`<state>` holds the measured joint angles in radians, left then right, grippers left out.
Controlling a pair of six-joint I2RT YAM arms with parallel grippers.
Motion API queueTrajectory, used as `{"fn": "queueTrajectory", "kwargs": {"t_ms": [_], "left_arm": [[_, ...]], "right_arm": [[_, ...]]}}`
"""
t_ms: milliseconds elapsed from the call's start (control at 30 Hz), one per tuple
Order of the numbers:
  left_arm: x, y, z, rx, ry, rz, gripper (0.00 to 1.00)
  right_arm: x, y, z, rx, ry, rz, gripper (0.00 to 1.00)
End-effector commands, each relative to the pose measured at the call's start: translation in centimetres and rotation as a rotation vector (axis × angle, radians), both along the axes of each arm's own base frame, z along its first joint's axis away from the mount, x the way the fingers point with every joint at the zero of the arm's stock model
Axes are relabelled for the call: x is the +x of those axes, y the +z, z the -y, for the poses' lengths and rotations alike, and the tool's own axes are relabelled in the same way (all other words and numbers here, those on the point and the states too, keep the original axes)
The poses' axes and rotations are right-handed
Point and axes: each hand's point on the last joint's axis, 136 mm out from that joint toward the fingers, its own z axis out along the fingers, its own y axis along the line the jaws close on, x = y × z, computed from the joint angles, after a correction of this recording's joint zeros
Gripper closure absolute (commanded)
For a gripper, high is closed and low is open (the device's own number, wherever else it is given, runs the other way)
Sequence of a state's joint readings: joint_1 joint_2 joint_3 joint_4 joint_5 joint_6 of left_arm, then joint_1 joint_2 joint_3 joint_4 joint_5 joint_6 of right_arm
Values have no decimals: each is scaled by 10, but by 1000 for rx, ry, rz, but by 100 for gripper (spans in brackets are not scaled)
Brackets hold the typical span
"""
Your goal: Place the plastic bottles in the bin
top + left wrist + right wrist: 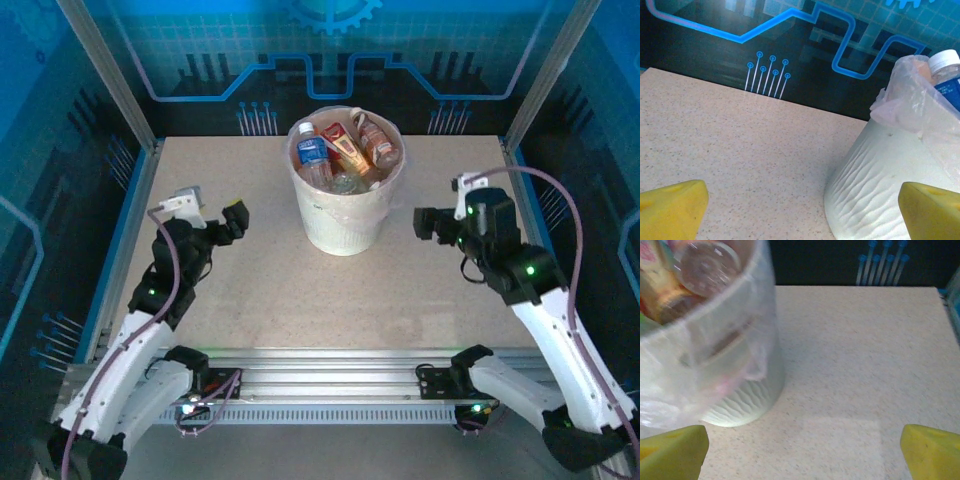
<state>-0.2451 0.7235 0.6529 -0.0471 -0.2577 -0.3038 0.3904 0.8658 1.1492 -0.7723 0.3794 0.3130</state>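
Several plastic bottles (pixel 345 150) stand and lean inside the bin (pixel 340 225) at table centre, roughly level with its rim. One blue-label bottle (pixel 313 155) with a white cap is upright on the left side, and red and orange labels sit beside it. No bottle lies on the bare table (pixel 250 300).

- Handling, judged: light, thin-walled, slick — likely to dent or squirt out under a hard pinch. Best taken across the labelled mid-body, or at the stiffer neck under the cap.
- Bin: ribbed white wall, with a soft translucent liner (pixel 910 95) folded over the rim that could snag a finger.
- Left gripper (pixel 232 222): jaws spread wide, nothing between them, left of the bin.
- Right gripper (pixel 432 222): spread too, empty, just right of the bin.
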Motion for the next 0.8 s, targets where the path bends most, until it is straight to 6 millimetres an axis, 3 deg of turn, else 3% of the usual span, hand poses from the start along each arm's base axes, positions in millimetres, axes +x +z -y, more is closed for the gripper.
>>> {"fn": "queueTrajectory", "kwargs": {"t_ms": [0, 267, 567, 767], "left_arm": [[-10, -14, -15, 49, 56, 4, 1], [-18, -54, -38, 122, 168, 9, 1], [1, -93, -44, 226, 208, -7, 1], [17, -109, -51, 272, 217, -12, 1]], "right_arm": [[-3, -10, 30, -2, -167, 64, 0], [-10, -58, 58, -106, -276, 96, 0], [5, -108, 69, -196, -299, 111, 0], [16, -137, 76, -203, -298, 97, 0]]}}
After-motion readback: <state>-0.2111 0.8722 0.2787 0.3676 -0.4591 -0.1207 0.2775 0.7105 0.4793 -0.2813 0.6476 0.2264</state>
